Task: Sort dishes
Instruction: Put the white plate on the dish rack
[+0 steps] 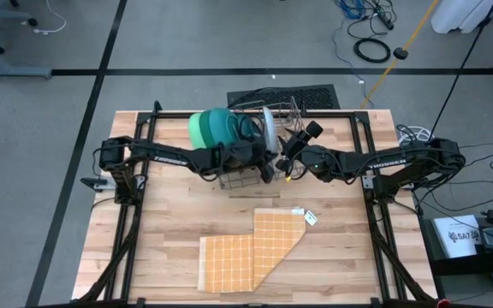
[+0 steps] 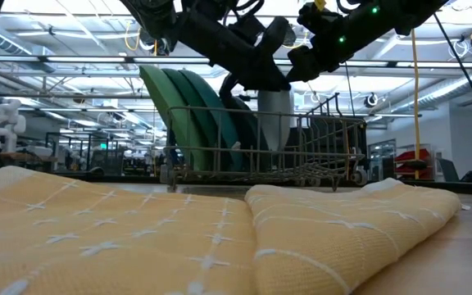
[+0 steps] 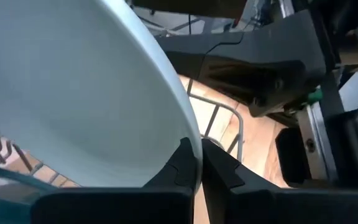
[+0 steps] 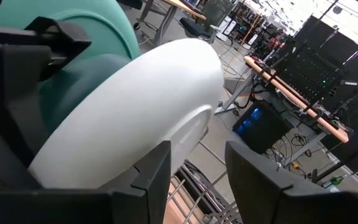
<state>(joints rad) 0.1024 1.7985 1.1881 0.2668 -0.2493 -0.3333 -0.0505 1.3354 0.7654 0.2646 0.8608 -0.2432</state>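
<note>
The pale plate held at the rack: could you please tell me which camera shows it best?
The right wrist view: the pale plate is large in it. The left wrist view shows the left gripper shut on its rim. The high view shows it edge-on; the low view barely shows it.

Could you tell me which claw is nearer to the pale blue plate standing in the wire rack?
Left. The left claw is shut on the rim of the pale blue plate in the wire rack. The right claw hangs open just beside that plate, not gripping it.
</note>
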